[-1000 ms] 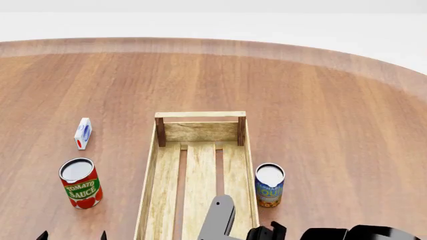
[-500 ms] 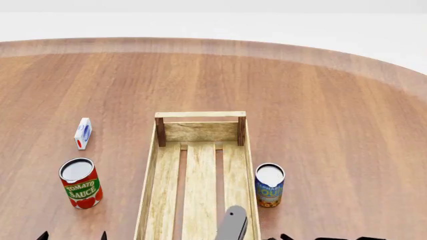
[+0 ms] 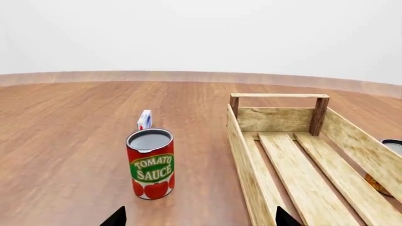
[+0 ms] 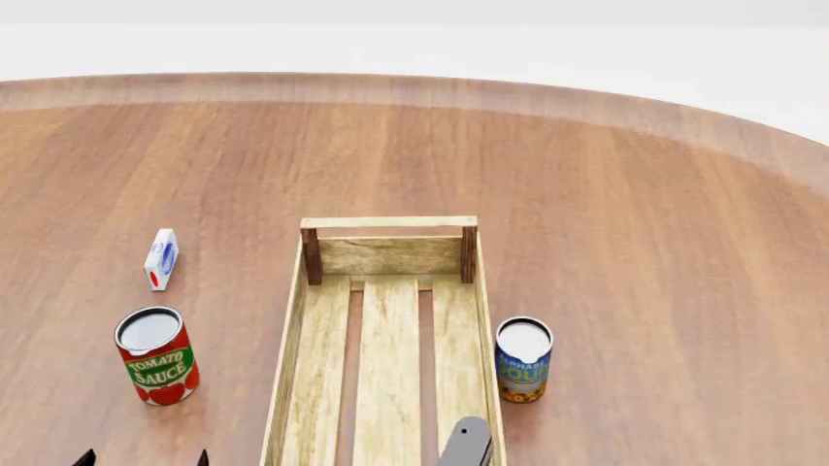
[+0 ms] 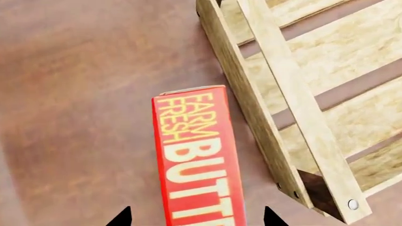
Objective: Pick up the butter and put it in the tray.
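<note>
The butter [image 5: 195, 155], a red carton with yellow "FARM FRESH BUTTER" lettering, lies on the wooden table right beside an outer corner of the tray [image 5: 276, 94]. It shows only in the right wrist view. My right gripper [image 5: 196, 217] is open, with its dark fingertips [image 5: 122, 217] on either side of the carton. The pale wooden tray [image 4: 388, 349] is empty in the head view. My left gripper [image 3: 201, 220] is open and empty over bare table, left of the tray [image 3: 251, 160]; its tips show at the bottom left of the head view [image 4: 143, 458].
A tomato sauce can [image 4: 155, 356] stands left of the tray, and a small white-blue-red carton [image 4: 159, 258] stands beyond it. A blue soup can [image 4: 523, 359] stands against the tray's right side. A grey link of my right arm [image 4: 467, 444] shows over the tray's near end.
My right arm has dropped back toward the bottom edge of the head view; its black gripper parts have left that view. The left arm and the objects have not moved.
</note>
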Tool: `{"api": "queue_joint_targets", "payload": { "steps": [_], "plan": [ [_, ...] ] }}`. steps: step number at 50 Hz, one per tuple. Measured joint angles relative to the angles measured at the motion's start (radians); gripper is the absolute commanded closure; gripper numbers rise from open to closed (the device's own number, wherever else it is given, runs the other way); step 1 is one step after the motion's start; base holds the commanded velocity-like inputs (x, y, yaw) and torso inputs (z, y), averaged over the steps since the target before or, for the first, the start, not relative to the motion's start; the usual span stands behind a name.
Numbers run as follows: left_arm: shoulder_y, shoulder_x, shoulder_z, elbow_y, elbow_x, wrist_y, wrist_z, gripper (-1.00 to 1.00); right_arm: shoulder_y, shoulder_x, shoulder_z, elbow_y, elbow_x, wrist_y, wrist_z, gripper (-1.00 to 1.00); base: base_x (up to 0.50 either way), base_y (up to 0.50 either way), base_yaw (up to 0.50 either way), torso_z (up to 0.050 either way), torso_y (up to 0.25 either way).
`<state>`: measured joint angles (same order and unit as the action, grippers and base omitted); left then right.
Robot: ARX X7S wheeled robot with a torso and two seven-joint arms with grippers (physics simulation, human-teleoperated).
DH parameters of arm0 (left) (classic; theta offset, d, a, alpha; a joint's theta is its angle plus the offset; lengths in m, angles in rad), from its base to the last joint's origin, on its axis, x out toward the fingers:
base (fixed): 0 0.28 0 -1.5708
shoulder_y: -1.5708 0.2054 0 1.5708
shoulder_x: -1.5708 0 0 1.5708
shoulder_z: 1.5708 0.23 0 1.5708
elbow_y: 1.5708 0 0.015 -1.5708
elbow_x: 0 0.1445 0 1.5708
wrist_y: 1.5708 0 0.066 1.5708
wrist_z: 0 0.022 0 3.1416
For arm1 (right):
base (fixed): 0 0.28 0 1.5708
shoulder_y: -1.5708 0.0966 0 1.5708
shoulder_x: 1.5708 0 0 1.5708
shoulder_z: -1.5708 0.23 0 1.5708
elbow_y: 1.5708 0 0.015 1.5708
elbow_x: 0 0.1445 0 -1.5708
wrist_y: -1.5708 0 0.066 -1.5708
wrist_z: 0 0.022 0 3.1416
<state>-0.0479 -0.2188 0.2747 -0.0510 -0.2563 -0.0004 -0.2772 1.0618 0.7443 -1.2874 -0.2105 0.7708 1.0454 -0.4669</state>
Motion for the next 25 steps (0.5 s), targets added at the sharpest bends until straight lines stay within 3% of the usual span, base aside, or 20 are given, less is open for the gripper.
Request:
{"api": "queue_joint_targets", "payload": {
  "steps": [25],
  "plan": [
    [0.002, -0.008, 0.011, 0.008, -0.008, 0.001, -0.007, -1.0, -0.061, -0.048, -0.041, 0.165, -0.056, -0.112, -0.056, -1.0, 0.0, 0.0, 0.0, 0.0, 0.0]
  ]
}}
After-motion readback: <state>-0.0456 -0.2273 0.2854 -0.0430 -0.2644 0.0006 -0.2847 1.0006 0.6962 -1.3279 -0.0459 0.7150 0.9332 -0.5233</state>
